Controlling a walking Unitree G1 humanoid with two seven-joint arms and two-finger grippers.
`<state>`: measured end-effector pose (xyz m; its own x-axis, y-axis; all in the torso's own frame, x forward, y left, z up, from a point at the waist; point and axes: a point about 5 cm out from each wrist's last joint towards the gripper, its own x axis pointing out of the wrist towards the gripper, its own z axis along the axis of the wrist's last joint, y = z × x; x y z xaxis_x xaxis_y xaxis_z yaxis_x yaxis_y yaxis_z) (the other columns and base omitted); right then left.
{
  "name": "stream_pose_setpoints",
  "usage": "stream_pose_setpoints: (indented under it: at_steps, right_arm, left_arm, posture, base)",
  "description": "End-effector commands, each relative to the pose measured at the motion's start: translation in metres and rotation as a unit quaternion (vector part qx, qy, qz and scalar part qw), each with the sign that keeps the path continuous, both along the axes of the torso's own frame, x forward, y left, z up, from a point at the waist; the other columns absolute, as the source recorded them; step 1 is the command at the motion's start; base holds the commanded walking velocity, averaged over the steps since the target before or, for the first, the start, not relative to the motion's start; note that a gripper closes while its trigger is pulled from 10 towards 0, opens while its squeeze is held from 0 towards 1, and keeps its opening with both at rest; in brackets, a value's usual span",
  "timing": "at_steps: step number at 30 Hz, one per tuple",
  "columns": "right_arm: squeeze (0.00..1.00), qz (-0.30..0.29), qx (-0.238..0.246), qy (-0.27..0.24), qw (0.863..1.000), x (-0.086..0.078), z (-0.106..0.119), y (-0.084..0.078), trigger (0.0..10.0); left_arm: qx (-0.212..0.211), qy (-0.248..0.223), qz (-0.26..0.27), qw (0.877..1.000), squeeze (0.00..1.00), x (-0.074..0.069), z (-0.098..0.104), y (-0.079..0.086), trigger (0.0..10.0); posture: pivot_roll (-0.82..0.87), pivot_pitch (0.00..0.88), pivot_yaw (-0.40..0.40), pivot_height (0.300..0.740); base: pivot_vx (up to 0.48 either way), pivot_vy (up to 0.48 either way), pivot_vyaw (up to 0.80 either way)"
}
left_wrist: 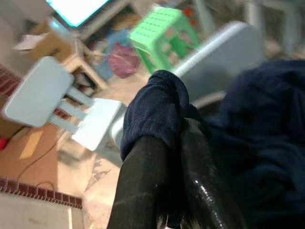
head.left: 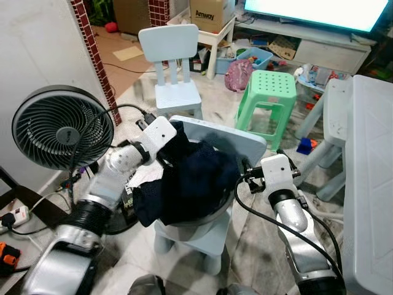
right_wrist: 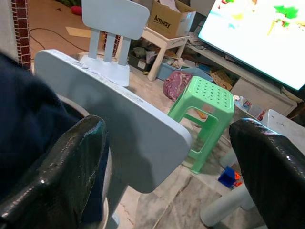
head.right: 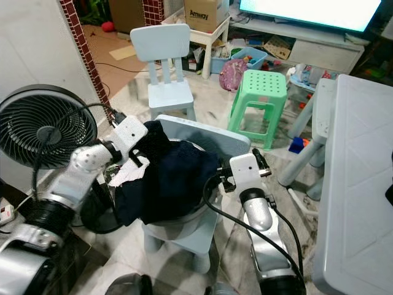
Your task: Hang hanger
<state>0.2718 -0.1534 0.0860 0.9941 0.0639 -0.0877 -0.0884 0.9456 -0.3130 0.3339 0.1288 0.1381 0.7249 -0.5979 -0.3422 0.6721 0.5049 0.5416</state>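
The left gripper [left_wrist: 176, 167] is pinched on a fold of the dark garment [head.left: 190, 178] heaped in the basin [head.left: 209, 220] on the near chair [head.left: 236, 138], presumably to lift it clear, while the right gripper [right_wrist: 167, 162] waits spread wide at its right (no hanger is visible).

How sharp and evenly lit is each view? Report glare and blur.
Left eye view: sharp, TV screen blown out. Left wrist view: background soft, left pincer shut on dark garment. Right wrist view: TV glares, near fingers blurred.
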Motion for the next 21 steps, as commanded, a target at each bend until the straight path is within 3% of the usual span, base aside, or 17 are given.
stream_pose_setpoints:
  at_steps: [1,2,5,9,11,14,18,20,21]
  right_arm:
    - [0.00,0.005,0.001,-0.006,1.000,0.002,0.001,0.002,10.0]
    - [0.00,0.006,0.001,-0.007,1.000,0.003,0.001,0.002,10.0]
    - [0.00,0.006,0.001,-0.006,1.000,0.002,0.000,0.002,10.0]
    - [0.00,0.006,-0.001,-0.004,1.000,0.001,-0.002,0.001,10.0]
    - [0.00,0.007,-0.003,-0.004,1.000,0.002,-0.002,0.000,10.0]
    - [0.00,0.008,-0.004,-0.004,1.000,0.003,-0.002,-0.001,10.0]
    - [0.00,0.010,-0.006,-0.002,1.000,0.003,-0.003,-0.001,10.0]
    - [0.00,0.013,-0.007,-0.002,1.000,0.004,-0.003,0.000,10.0]
    - [0.00,0.014,-0.007,-0.002,1.000,0.004,-0.003,0.000,10.0]
  left_arm:
    - [0.056,0.040,-0.058,0.996,0.00,-0.017,-0.005,-0.001,0.0]
    - [0.064,0.067,-0.083,0.992,0.00,-0.028,-0.011,-0.002,0.0]
    - [0.056,0.104,-0.093,0.989,0.00,-0.041,-0.019,-0.004,0.0]
    - [0.043,0.167,-0.082,0.982,0.00,-0.057,-0.049,-0.005,0.0]
    - [0.006,0.210,-0.045,0.977,0.00,-0.066,-0.068,-0.006,0.0]
    - [-0.006,0.221,-0.001,0.975,0.00,-0.068,-0.079,-0.002,0.0]
    - [-0.079,0.239,0.106,0.962,0.00,-0.067,-0.097,0.002,0.0]
    - [-0.077,0.237,0.121,0.961,0.00,-0.068,-0.100,0.003,0.0]
    - [-0.076,0.236,0.126,0.960,0.00,-0.068,-0.101,0.003,4.7]
  posture:
    - [-0.02,0.000,0.021,0.740]
    - [-0.02,0.000,0.022,0.740]
    - [-0.02,0.000,0.022,0.740]
    - [-0.02,0.000,0.019,0.740]
    - [-0.03,0.000,0.015,0.740]
    - [-0.03,0.000,0.010,0.740]
    - [-0.03,0.000,0.005,0.740]
    - [-0.03,0.000,0.000,0.740]
    - [-0.03,0.000,0.000,0.740]
  base:
    - [0.000,0.000,0.00]
    - [0.000,0.000,0.00]
    - [0.000,0.000,0.00]
    - [0.000,0.000,0.00]
    - [0.000,0.000,0.00]
    - [0.000,0.000,0.00]
    - [0.000,0.000,0.00]
    - [0.000,0.000,0.00]
    - [0.000,0.000,0.00]
